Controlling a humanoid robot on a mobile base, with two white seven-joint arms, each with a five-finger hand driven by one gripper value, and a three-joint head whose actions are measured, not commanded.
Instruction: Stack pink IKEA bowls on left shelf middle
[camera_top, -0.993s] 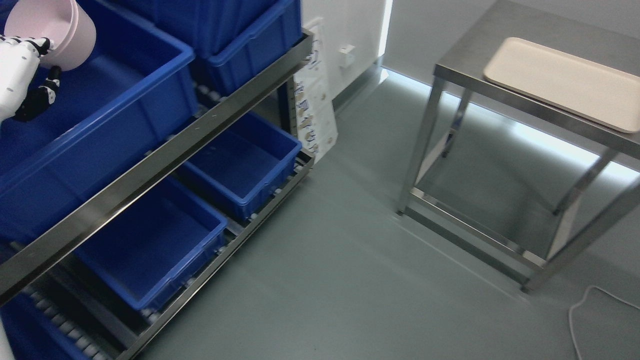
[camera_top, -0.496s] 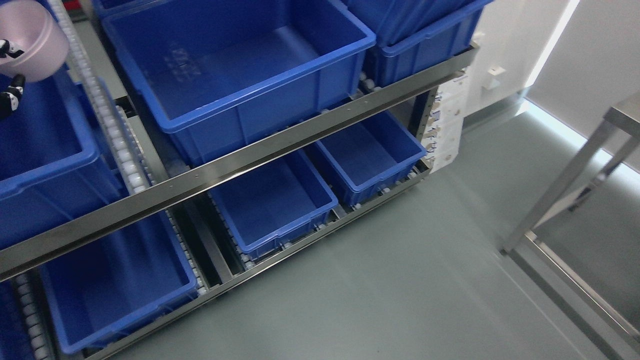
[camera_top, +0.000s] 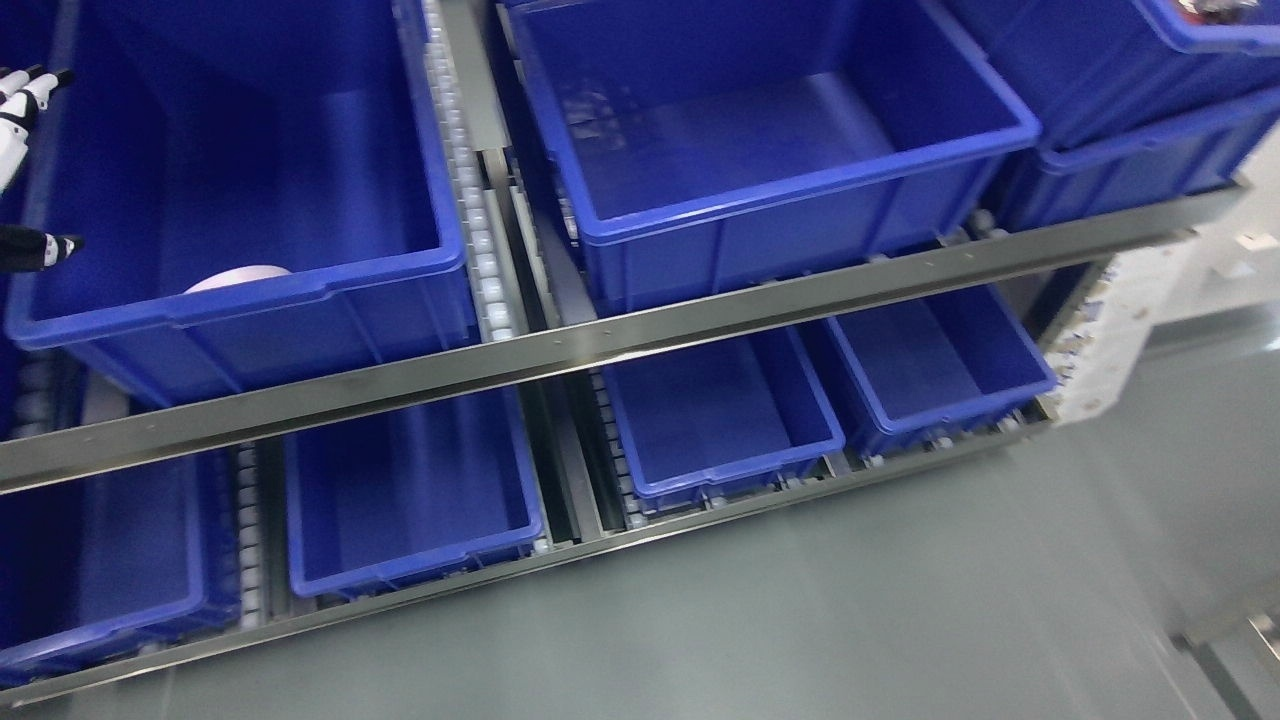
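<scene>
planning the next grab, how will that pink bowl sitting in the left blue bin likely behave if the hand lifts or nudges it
The pink bowl looks like smooth moulded plastic, so probably stiff, light and somewhat slippery. Only its rounded top shows above the blue bin's front wall, so it may be upside down; if so, it would likely slide rather than tip. The left hand holds nothing.

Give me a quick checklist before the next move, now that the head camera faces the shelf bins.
1. Pink bowl in the left blue bin on the middle level: ok, only its top shows above the bin's front wall.
2. Bowl stacked on another: cannot tell, hidden by the wall.
3. Left hand free of the bowl: ok, only fingertips show at the picture's left edge.
4. Right hand: cannot tell, out of view.
5. Neighbouring bin: ok, empty.
</scene>
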